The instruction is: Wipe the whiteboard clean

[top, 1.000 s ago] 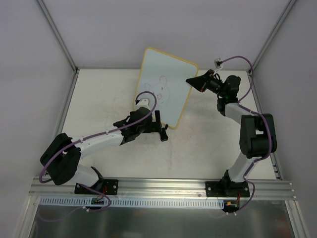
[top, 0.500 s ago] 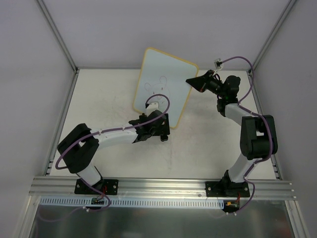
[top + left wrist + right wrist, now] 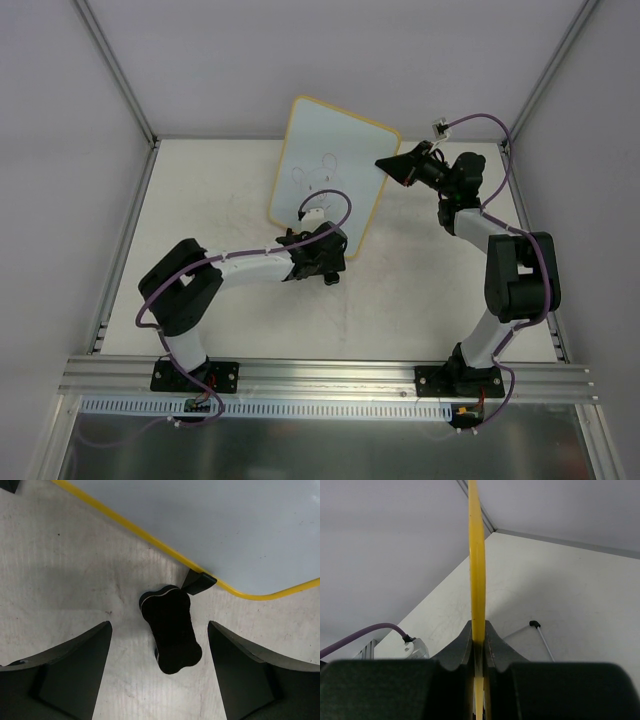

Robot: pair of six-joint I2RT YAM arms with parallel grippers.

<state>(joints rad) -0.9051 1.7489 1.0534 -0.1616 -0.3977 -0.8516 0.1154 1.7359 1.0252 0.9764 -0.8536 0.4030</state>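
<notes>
The whiteboard stands tilted at the back middle of the table, with a yellow rim and a faint doodle. My right gripper is shut on its right edge. In the right wrist view the yellow rim is clamped between the fingers of the gripper. My left gripper is low at the board's near corner, open. In the left wrist view the left gripper straddles a black eraser block that lies on the table, touching neither finger. The eraser's far end is by a black foot of the whiteboard.
The white table is walled by grey panels on the left, back and right. A metal rail runs along the near edge. Purple cables trail along both arms. A thin white rod with a black tip lies on the table behind the board.
The left arm's elbow has swung right and its gripper has moved down-right to the board's near corner. The doodle is the same as one second ago. The right arm has not moved.
</notes>
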